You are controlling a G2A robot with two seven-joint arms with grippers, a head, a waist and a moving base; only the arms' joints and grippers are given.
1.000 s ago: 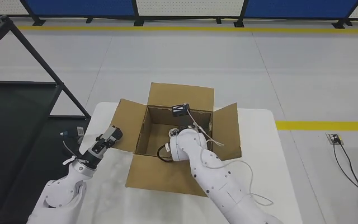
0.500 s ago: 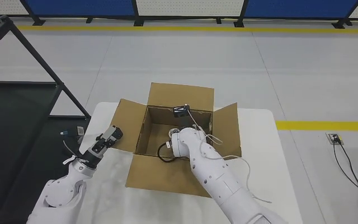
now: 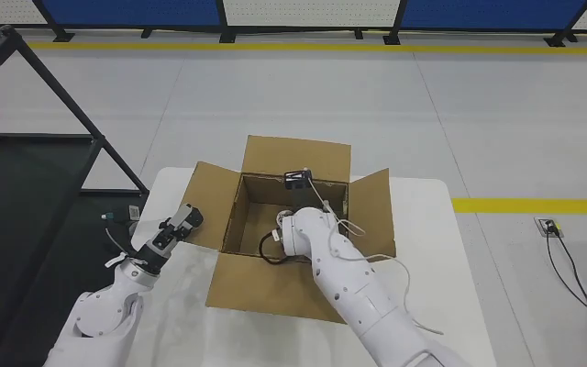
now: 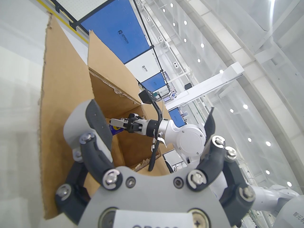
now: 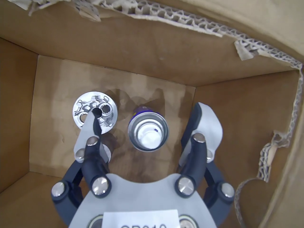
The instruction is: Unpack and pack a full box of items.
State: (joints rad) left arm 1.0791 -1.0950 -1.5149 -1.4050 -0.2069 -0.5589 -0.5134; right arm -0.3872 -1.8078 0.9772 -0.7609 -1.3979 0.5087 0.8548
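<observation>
My right gripper [image 5: 148, 112] hangs inside the cardboard box [image 3: 298, 156], spread wide and holding nothing. A spray can [image 5: 148, 131] stands upright on the box floor, between the fingers as I see it. A toothed metal disc [image 5: 108, 110] sits just beside the can, and one finger overlaps it. My left gripper [image 3: 179, 225] is outside by the left flap, above the white table [image 3: 183, 312], wide open and empty.

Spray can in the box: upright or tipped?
Upright. The right wrist view looks straight down on the can: white nozzle, round rim, standing on the box floor beside a gear.
</observation>
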